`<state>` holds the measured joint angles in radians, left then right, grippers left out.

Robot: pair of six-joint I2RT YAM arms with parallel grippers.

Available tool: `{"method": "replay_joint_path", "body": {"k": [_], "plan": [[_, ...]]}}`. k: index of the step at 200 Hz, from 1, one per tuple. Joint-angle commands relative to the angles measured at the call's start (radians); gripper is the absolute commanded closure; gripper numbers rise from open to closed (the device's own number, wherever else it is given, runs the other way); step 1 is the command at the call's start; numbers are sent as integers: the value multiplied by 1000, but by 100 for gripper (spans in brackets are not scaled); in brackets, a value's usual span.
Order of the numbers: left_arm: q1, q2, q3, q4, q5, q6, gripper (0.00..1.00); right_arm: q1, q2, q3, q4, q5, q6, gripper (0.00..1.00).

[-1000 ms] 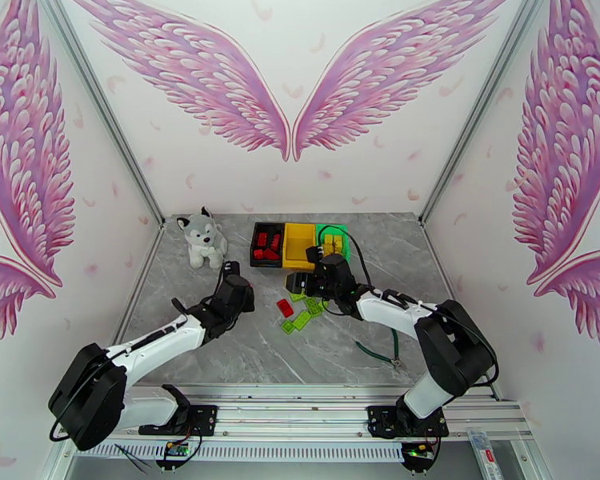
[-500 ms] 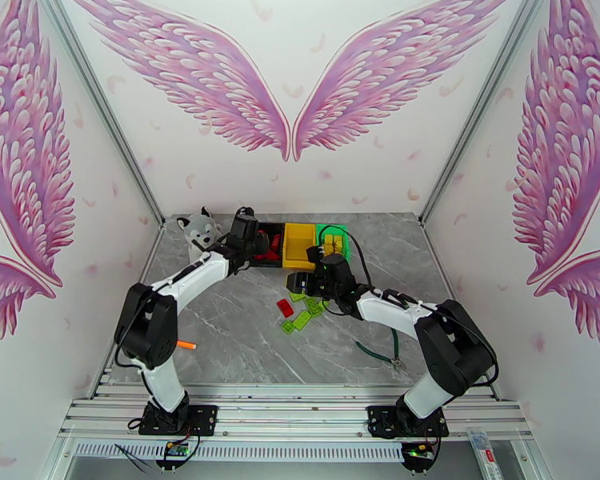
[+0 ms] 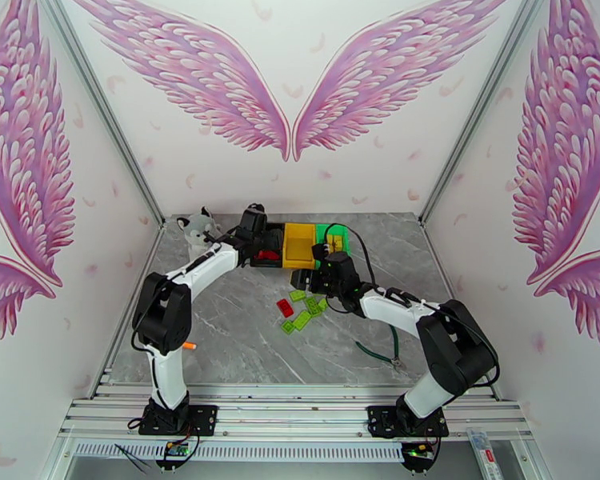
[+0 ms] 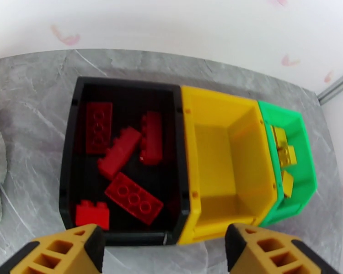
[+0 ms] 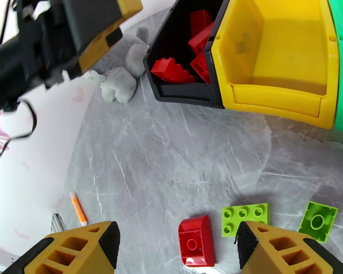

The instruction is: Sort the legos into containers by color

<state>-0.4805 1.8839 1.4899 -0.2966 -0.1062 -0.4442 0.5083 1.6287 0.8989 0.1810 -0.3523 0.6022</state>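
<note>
Three glossy, open-topped rectangular bins stand touching in a row on the grey, veined stone-look table (image 5: 171,147): black bin (image 4: 67,179), yellow bin (image 4: 226,156), green bin (image 4: 305,147). Five red studded bricks (image 4: 134,197) lie jumbled in the black bin, and yellow bricks (image 4: 285,154) sit in the green bin. The left gripper (image 4: 163,238) hangs over the black bin's near wall, its ribbed yellow fingers (image 4: 61,252) spread wide and holding nothing. The right gripper (image 5: 176,234), equally wide and unladen, hovers above loose pieces on the table: a red brick (image 5: 196,240) with a rounded top, a light green oblong studded brick (image 5: 244,218) and a green tile (image 5: 318,220) bearing one ring.
</note>
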Motion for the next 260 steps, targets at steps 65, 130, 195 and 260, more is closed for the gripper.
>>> {"method": "replay_joint_path", "body": {"k": [65,130,195,260], "plan": [[-160,-313,-432,97,-228,-11,20,-4,-40,-11,15,6,-8,23],[-311,-436,-726,235,-303,-154,16,-4,-79,-28,0,66,-30,21],[-446,-329,-744,282,-331,-235,16,-1,-100,-45,-1,75,-29,20],[-474,-201,-662,270,-328,-247,16,-1,-92,-37,-5,79,-33,19]]}}
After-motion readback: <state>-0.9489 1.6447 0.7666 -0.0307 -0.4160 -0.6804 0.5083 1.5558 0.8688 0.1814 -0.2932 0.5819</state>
